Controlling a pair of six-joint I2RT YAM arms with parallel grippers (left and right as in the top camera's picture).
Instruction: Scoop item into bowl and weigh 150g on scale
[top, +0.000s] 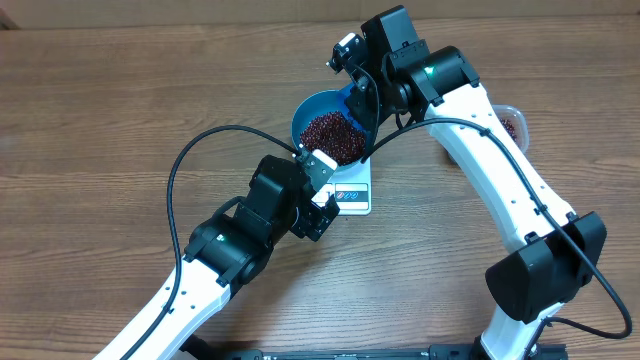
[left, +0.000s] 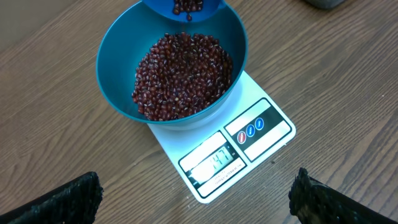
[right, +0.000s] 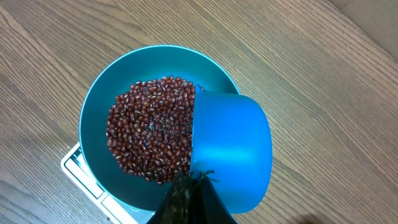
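1. Blue bowl (left: 118, 68) of beans (left: 183, 74) sits on scale (left: 264, 134), centre of overhead frame.
2. Right jaws clamp scoop (right: 233, 149), tipped over bowl's right side, mouth toward beans.
3. Idle left jaws wide, empty, by scale's left edge.

robot lab; wood-grain table (top: 90, 120)

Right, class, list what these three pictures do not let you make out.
Display figures: faint and blurred in the left wrist view, too small overhead, and the bowl covers the scale in the right wrist view.
Beans inside the scoop: right wrist view shows only its outside; left wrist view cuts it at the top edge.
Tub: overhead, mostly behind the right arm.
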